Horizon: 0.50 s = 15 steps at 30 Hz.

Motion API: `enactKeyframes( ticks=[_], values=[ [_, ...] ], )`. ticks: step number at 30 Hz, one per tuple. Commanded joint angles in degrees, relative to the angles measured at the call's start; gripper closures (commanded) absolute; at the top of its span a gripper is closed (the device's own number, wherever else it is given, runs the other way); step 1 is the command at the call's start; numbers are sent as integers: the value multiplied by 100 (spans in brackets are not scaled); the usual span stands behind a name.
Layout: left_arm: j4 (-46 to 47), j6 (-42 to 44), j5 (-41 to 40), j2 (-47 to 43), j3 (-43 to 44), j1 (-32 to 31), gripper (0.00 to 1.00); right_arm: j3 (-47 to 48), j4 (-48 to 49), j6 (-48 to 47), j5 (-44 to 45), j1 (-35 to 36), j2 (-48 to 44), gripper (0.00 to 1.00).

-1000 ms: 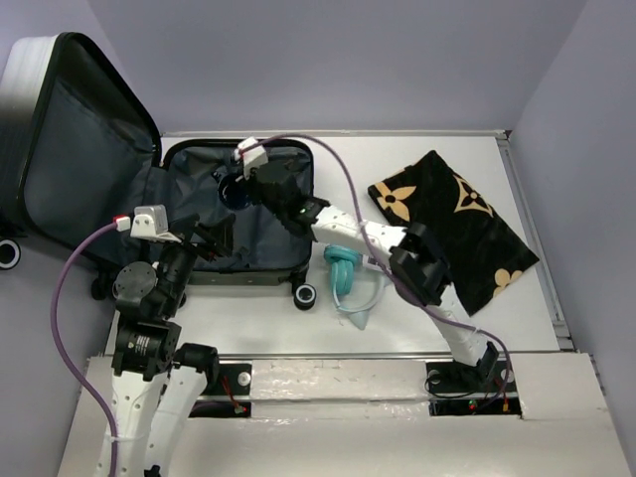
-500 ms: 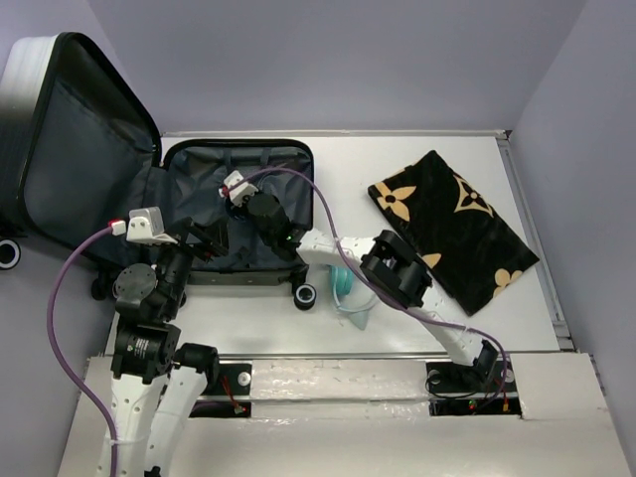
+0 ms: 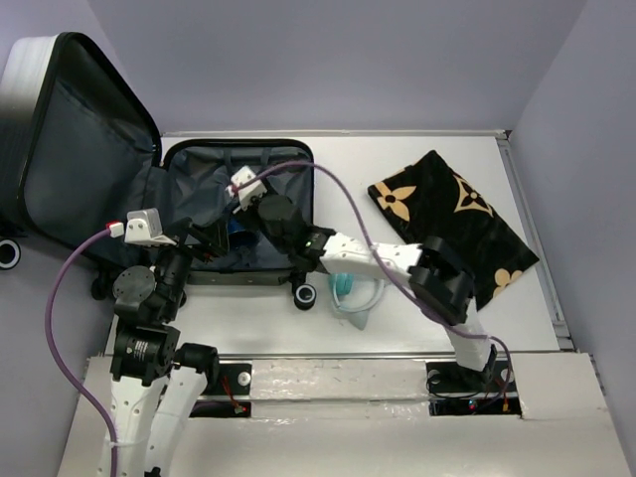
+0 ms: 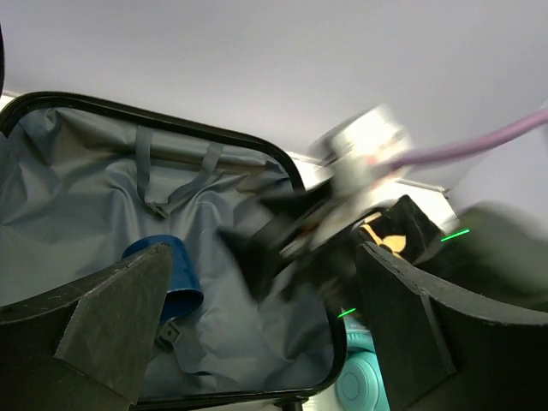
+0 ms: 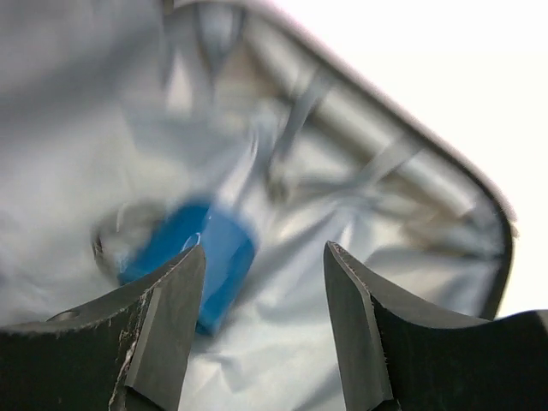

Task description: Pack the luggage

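Over on the left the luggage [image 3: 189, 169] lies open on the table [image 3: 248, 323], its lid propped up at the far left corner and its dark grey lined base flat beside it. The left gripper [image 4: 257, 338] hangs at the near rim of that base with its jaws spread wide and nothing between them. Inside, on the lining, sits a blue cup [image 4: 167, 274]. The right gripper [image 5: 261, 317] reaches in above it from the right, jaws parted and empty, the cup showing through the gap. Just outside the near right corner of the case lie teal headphones [image 3: 345, 288]. Well off to the right a black cloth with tan flowers [image 3: 452, 224] lies flat.
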Motion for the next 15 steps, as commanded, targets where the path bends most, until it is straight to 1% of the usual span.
enactKeyframes(
  ticks=[1,4,5,6,7,8,9,10,11,12,13,14,15],
  values=[
    [280,-33,76,-60,94,33,1,-226,-730,1100,-404,-192,-1584,37],
    [351,-16,269,-43,14,33,1,-779,-1410,1549,-282,-332,-2316,40],
    [368,-24,418,-16,6,33,1,-1042,-1638,2090,-212,-498,-2579,46],
    [403,-33,489,10,6,33,1,-1610,-2127,2365,-185,-596,-3113,54],
    [438,-33,568,19,-21,24,1,-1938,-2446,2673,-185,-692,-3388,64],
    [500,-33,725,28,-56,24,1,-2690,-2806,3146,-202,-893,-3982,79],
    [500,-42,796,19,-56,7,1,-3080,-2974,3342,-220,-974,-4293,82],
    [544,-42,867,19,-82,-11,1,-3423,-3185,3570,-202,-1053,-4574,82],
    [570,-42,963,19,-91,-46,1,-3740,-3622,3999,-220,-1193,-5116,82],
    [605,-42,1008,19,-117,-63,1,-4352,-3818,4212,-263,-1264,-5374,79],
    [614,-42,1043,28,-118,-72,1,-4628,-3977,4458,-307,-1326,-5620,73],
    [623,-42,1122,63,-126,-90,1,-4874,-4274,4930,-403,-1448,-5849,55],
    [632,-42,1157,80,-118,-90,1,-5286,-4399,5152,-413,-1449,-6252,47]
  ],
)
